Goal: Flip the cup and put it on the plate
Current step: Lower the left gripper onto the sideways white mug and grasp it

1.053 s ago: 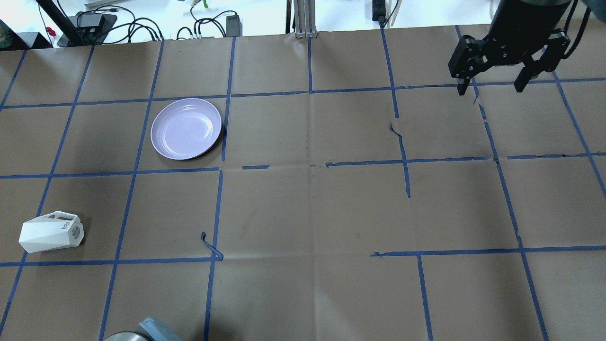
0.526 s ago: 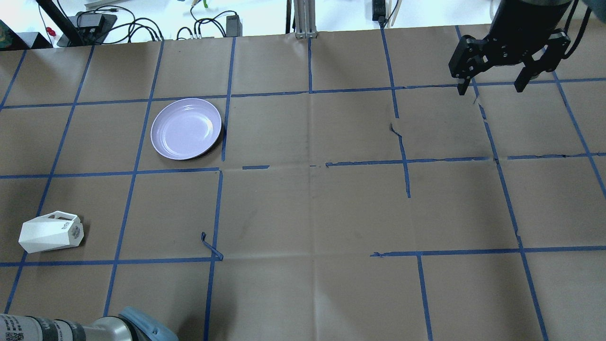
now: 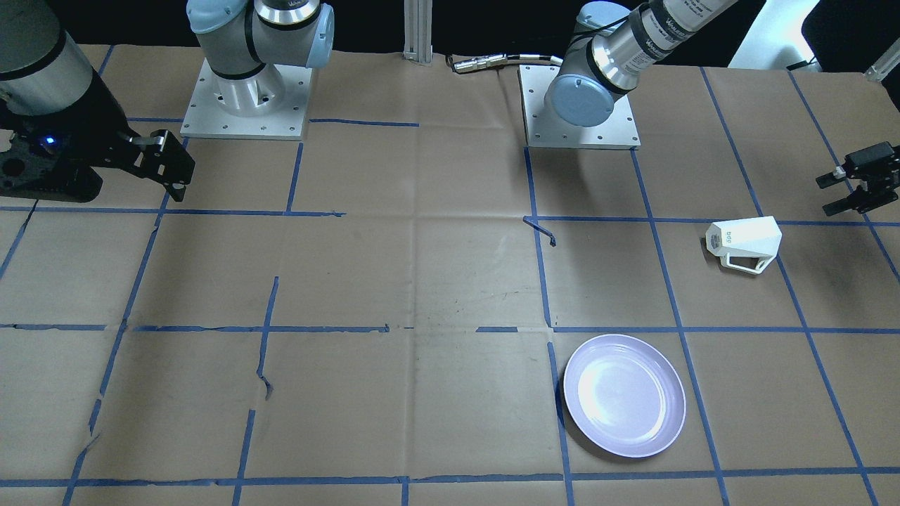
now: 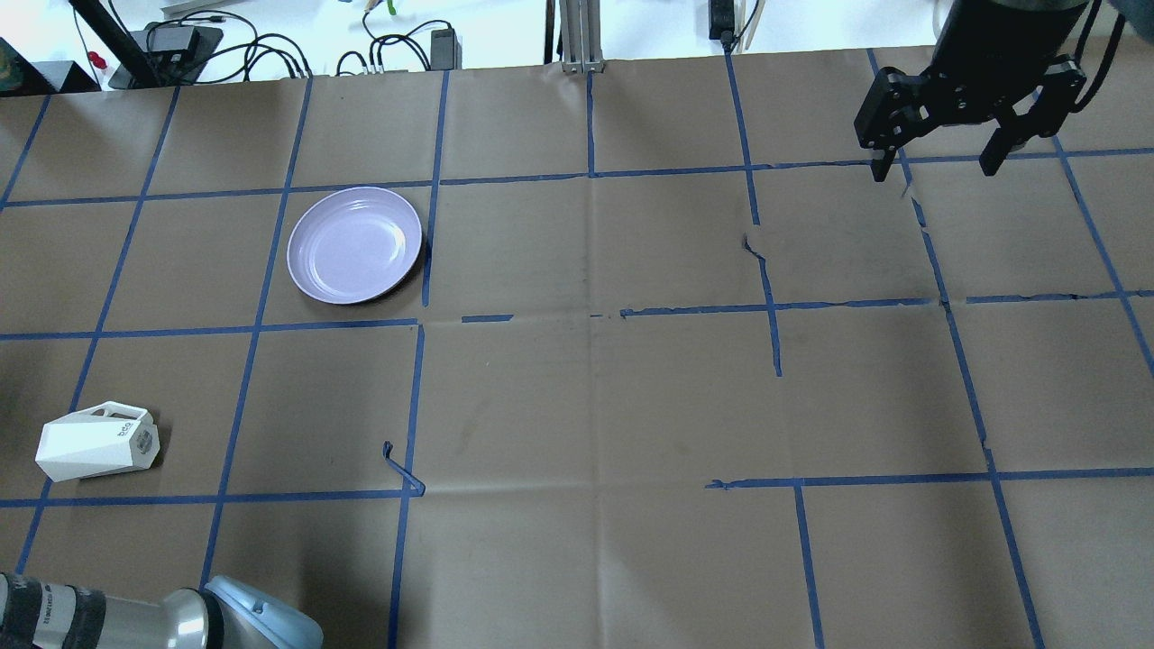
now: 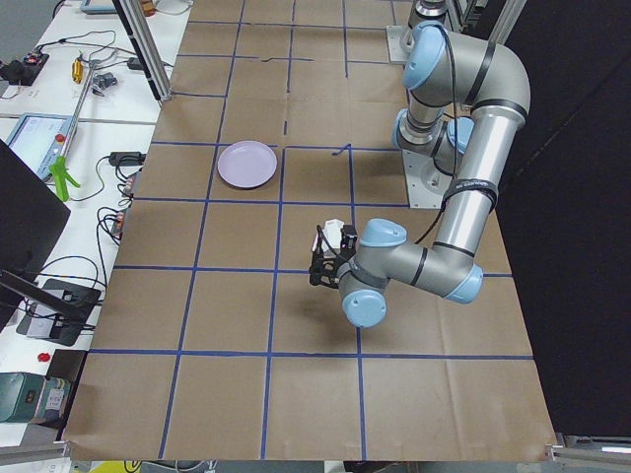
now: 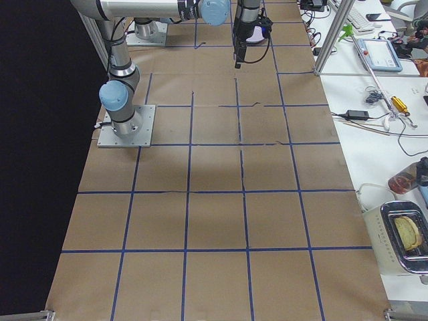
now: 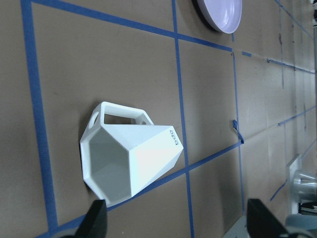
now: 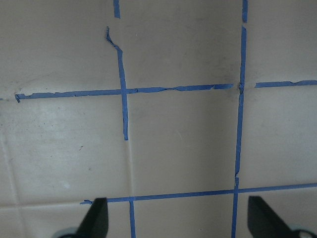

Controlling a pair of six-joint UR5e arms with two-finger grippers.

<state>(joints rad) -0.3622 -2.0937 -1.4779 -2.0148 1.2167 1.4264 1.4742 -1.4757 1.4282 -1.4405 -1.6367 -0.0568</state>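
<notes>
The white faceted cup [image 4: 97, 442] lies on its side on the paper-covered table, handle towards the far side. It also shows in the front view [image 3: 745, 242] and the left wrist view [image 7: 129, 163], where its open mouth faces the camera. The lavender plate [image 4: 354, 244] sits empty, farther away and to the right of the cup; it also shows in the front view [image 3: 624, 395]. My left gripper [image 3: 824, 195] is open and empty, well above the table, just outboard of the cup's mouth. My right gripper [image 4: 934, 171] is open and empty, far away at the table's back right.
The table is brown paper with a blue tape grid, torn and lifted in places [image 4: 401, 469]. My left arm's elbow [image 4: 252, 617] sticks in at the near left. Cables and boxes [image 4: 180, 41] lie beyond the far edge.
My left arm's elbow has come further into the overhead view at the bottom left. The cup, the plate and the right arm have not moved.
</notes>
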